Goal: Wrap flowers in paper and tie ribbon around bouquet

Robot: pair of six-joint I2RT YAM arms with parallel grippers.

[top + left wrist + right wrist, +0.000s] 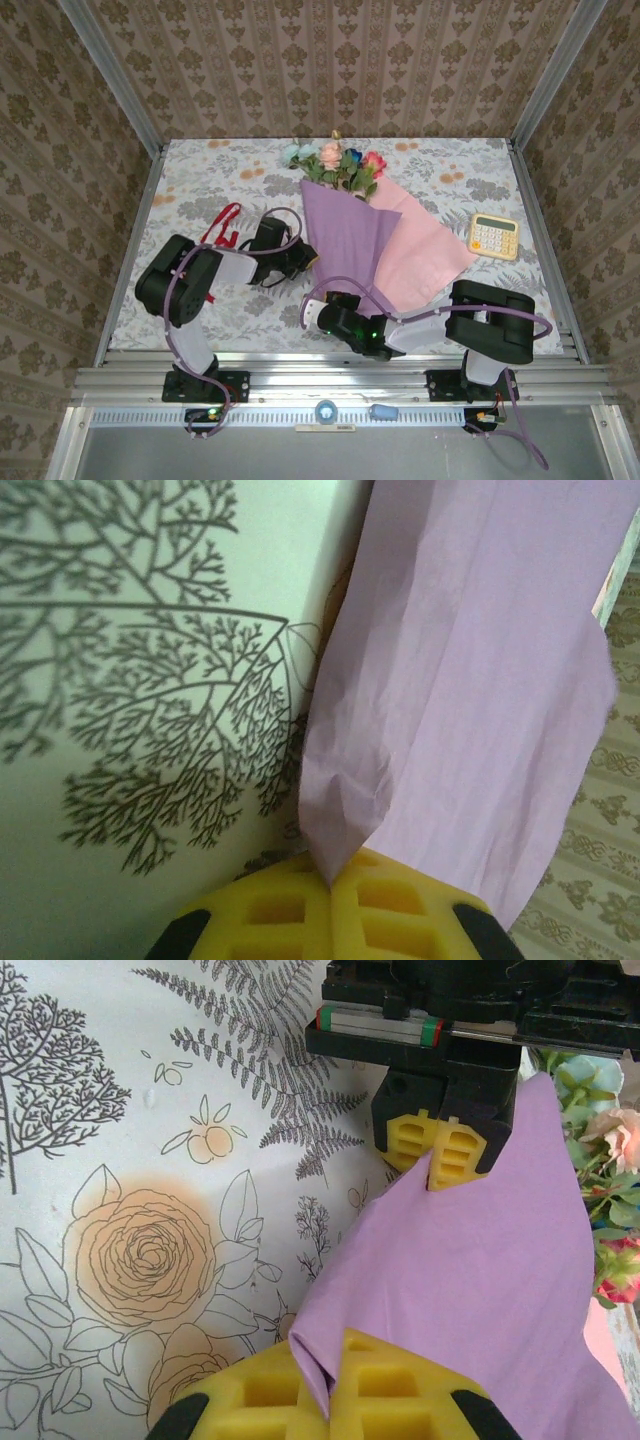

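Ribbon: the ribbon (222, 225) lay loose on the table (180, 180), beneath the left forearm and apart from the wrap; the left arm was the nearer.
Left gripper: the left gripper (300, 258) was pressed together, pinching the left edge of the paper (345, 240).
Paper: the lilac flap was folded over the stems, with the pink panel lying flat to its right.
Long axis: it ran from the near tip away to the flowers (335, 165) at the far end.
Right gripper: the right gripper (330, 1360) was closed, nipping the paper's near corner.
Calculator: the calculator (494, 235) sat well right, clear of the paper.
Judgement: wrapping was unfinished; the flap probably needed carrying rightward across the axis.
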